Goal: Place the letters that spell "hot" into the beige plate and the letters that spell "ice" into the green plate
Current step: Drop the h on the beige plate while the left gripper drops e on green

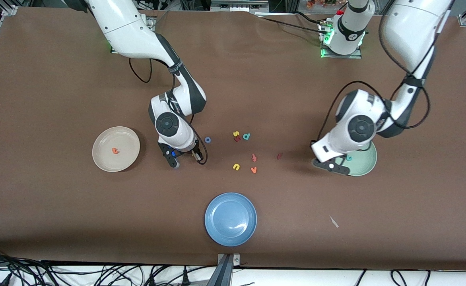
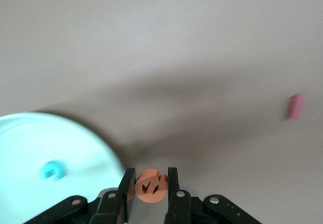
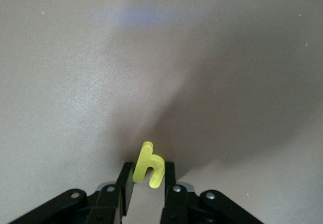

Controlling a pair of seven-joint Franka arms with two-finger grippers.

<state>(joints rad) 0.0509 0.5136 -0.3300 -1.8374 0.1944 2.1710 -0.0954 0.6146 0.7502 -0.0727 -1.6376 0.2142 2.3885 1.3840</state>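
Currently the right gripper (image 3: 146,181) pinches the yellow "h" (image 3: 149,166) between its fingers, over bare table between the beige plate (image 1: 116,149) and the blue "o" (image 1: 207,140); the orange "t" (image 1: 115,150) lies in the beige plate; the left gripper (image 2: 149,183) clamps the orange "e" (image 2: 149,186) over the table just beside the green plate's (image 1: 366,167) rim; the teal "c" (image 1: 349,158) lies in that plate; the dark red "i" (image 1: 279,156) lies on the table, between the green plate and the loose letters at mid-table.
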